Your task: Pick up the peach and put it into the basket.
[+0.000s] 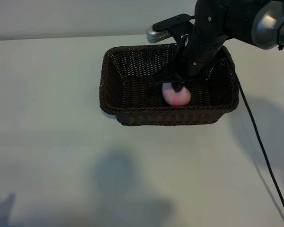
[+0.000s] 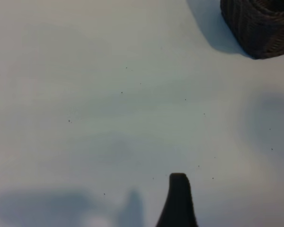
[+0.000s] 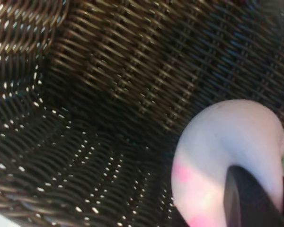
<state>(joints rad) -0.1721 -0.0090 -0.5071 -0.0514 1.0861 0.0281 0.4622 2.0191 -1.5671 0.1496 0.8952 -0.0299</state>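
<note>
Across the upper middle of the exterior frame, the basket [image 1: 132, 90] is sitting on the pale surface [image 1: 52, 142], its long axis running left to right. Reaching down into its right half, the right gripper [image 1: 176, 87] is shut against the peach [image 1: 176, 96] inside the basket. Off frame, the left gripper [image 2: 178, 201] is standing released.

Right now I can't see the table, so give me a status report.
Right gripper shut against peach, low inside basket. Left gripper open, parked over bare table. Nothing in the way.
</note>
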